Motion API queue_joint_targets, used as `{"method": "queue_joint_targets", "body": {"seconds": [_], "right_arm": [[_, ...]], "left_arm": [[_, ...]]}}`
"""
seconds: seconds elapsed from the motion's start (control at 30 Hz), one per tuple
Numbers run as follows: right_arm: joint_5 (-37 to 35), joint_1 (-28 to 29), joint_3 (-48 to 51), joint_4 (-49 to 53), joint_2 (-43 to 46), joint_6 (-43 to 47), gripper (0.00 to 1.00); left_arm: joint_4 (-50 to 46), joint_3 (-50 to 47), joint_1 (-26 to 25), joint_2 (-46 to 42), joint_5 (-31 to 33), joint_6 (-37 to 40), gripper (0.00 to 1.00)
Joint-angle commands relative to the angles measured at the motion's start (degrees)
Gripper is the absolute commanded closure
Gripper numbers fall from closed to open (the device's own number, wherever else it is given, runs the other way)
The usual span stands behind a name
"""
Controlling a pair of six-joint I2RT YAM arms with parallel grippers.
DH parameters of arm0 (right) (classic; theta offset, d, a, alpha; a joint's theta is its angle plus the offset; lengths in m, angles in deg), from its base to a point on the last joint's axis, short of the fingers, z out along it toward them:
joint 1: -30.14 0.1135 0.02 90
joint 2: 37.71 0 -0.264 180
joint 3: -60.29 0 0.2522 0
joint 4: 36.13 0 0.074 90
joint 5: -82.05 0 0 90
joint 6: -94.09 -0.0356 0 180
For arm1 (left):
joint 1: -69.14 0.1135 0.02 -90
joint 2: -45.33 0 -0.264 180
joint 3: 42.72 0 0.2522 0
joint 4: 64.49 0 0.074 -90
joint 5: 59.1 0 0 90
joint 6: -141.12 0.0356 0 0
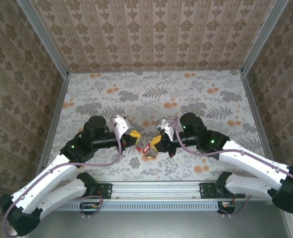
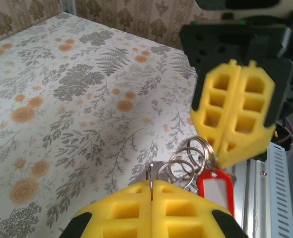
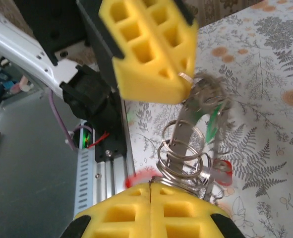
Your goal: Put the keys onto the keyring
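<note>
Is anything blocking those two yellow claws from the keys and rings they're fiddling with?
Nothing visible does. The left gripper and right gripper are each shut directly on the cluster of silver coiled metal rings, with the red plastic tag and green plastic tag hanging by it.

Black mounts [image 1: 97,187] fix both arms to the metal rail [image 1: 156,191]. The left arm [image 1: 52,178] and right arm [image 1: 250,161] have smooth white shells on their long links, with chunky black joints farther from the rail. Each black housing carries a small green light [image 1: 73,147], and a purple cable [image 1: 106,161] runs along each arm. The left gripper [image 1: 135,134] and right gripper [image 1: 156,141] have yellow fingers [image 2: 121,210] moulded with square hollows.
</note>
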Motion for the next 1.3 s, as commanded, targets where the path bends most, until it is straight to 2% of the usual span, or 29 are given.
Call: {"method": "queue_joint_targets", "body": {"seconds": [0.0,0.13,0.43,0.57,0.7,0.97,1.27], "right_arm": [[3.2,-1.0,-0.9,-2.5,1.5,-4.1,1.0],[3.0,-1.2,-1.9,-1.8,1.2,-5.0,1.0],[2.0,-1.7,-1.1,8.0,6.6,-1.1,1.0],[2.2,-1.9,-1.2,6.9,7.8,-2.2,1.0],[0.4,-2.0,-4.1,6.6,4.7,-3.0,1.0],[3.3,-1.9,-6.0,2.9,-0.1,-4.4,1.0],[4.7,-1.9,-6.2,0.9,-3.0,-5.4,1.0]], "left_arm": [[1.6,1.5,-1.0,-0.5,-3.0,2.8,1.0],[-0.3,3.1,-2.2,1.1,-3.0,4.4,1.0],[-3.0,3.5,-2.1,-0.4,8.1,5.6,1.0],[-3.5,4.0,-2.0,0.1,6.8,6.5,1.0],[-4.8,5.2,-3.9,1.3,5.5,7.9,1.0],[-4.3,5.3,-6.4,1.5,4.7,7.9,1.0],[-3.8,5.4,-6.8,2.6,3.9,8.2,1.0]]}}
